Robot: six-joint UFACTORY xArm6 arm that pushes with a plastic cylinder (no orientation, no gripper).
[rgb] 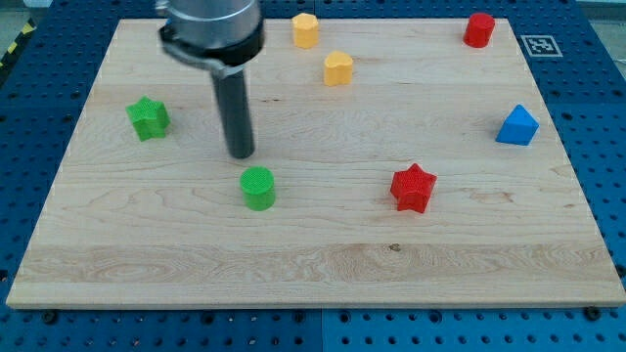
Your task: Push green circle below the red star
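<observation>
The green circle (258,188) sits on the wooden board left of centre. The red star (413,188) lies to its right at about the same height in the view, well apart from it. My tip (241,154) rests just above and slightly left of the green circle, a small gap away, not touching it.
A green star (148,118) lies at the view's left. Two yellow blocks (305,30) (338,68) sit near the top centre. A red cylinder (479,29) is at the top right and a blue block (517,126) at the right. The board (313,264) is edged by blue pegboard.
</observation>
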